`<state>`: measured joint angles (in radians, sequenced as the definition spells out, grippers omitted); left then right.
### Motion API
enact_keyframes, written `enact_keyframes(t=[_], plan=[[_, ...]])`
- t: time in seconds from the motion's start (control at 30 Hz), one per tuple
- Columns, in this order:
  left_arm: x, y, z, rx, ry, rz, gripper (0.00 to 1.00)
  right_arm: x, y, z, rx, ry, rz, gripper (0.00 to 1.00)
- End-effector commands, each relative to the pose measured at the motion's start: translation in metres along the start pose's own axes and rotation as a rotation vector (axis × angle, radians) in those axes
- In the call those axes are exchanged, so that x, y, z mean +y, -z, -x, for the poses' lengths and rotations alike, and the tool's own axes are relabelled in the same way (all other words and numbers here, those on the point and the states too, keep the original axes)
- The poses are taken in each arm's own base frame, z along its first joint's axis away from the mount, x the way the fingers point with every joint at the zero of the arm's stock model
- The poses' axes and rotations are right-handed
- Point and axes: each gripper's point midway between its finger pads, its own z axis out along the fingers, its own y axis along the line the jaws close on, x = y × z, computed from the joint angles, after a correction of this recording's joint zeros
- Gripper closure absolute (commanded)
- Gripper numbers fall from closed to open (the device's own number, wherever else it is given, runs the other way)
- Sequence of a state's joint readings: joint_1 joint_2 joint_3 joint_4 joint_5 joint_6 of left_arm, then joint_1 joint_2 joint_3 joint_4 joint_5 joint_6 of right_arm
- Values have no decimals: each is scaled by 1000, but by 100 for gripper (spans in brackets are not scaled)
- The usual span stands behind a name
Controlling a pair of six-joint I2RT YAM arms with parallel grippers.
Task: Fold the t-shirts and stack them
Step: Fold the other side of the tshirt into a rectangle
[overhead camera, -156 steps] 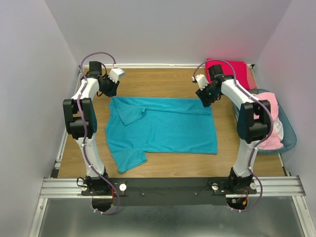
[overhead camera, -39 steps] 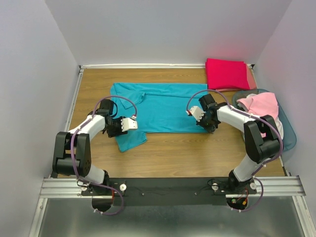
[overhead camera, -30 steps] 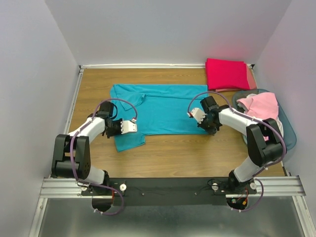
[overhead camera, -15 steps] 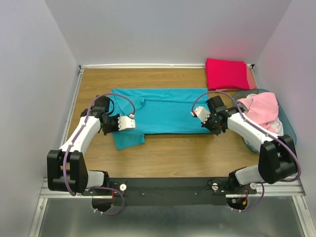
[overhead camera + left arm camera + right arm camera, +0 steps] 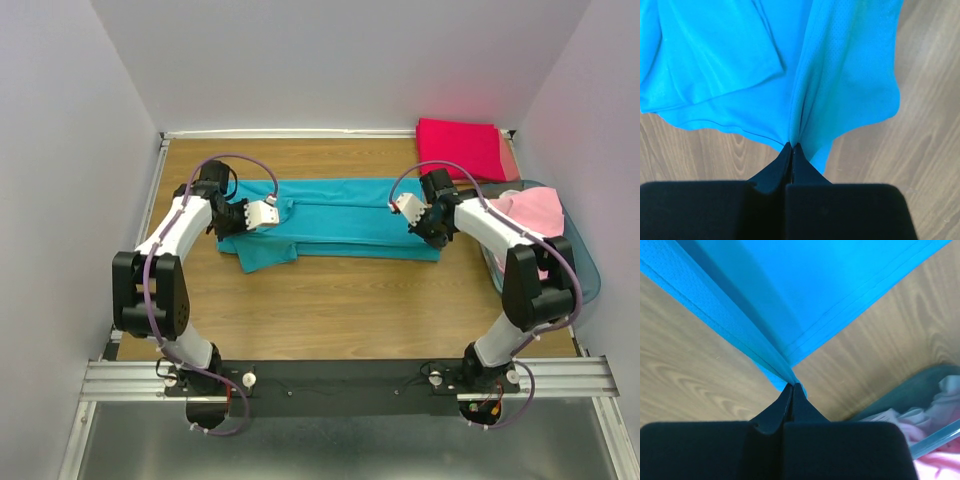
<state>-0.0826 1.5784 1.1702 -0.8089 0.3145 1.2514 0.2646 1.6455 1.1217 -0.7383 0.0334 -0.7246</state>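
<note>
Fingers of the left gripper [image 5: 791, 150] and right gripper [image 5: 792, 388] are closed on the teal t-shirt [image 5: 335, 222]; a crimson t-shirt [image 5: 460, 148] lies at 1 o'clock.

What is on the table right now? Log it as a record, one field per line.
teal t-shirt: lies as a long band across the table, gripped at both ends
left gripper: shut on the teal t-shirt's edge, beside a sleeve
right gripper: shut on the teal t-shirt's hemmed corner
crimson t-shirt: folded, in the far right corner
pink t-shirts: bunched in the basket at the right
</note>
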Motion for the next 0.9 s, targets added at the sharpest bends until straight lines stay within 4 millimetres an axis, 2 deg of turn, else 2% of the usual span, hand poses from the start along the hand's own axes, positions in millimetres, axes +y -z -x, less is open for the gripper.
enact_keyframes(t=[0.0, 0.1, 0.4, 0.63, 0.87], plan=[[20, -3, -1, 13, 26, 16, 100, -15, -3, 1, 13, 16, 4, 99], [28, -10, -1, 16, 36, 10, 100, -19, -8, 2, 22, 16, 10, 100], [21, -35, -13, 36, 62, -38, 100, -25, -25, 11, 35, 17, 34, 99], [21, -43, -18, 49, 77, -35, 100, -31, -34, 17, 44, 17, 36, 100], [30, -45, -17, 49, 79, -26, 100, -46, -31, 27, 36, 29, -2, 99]])
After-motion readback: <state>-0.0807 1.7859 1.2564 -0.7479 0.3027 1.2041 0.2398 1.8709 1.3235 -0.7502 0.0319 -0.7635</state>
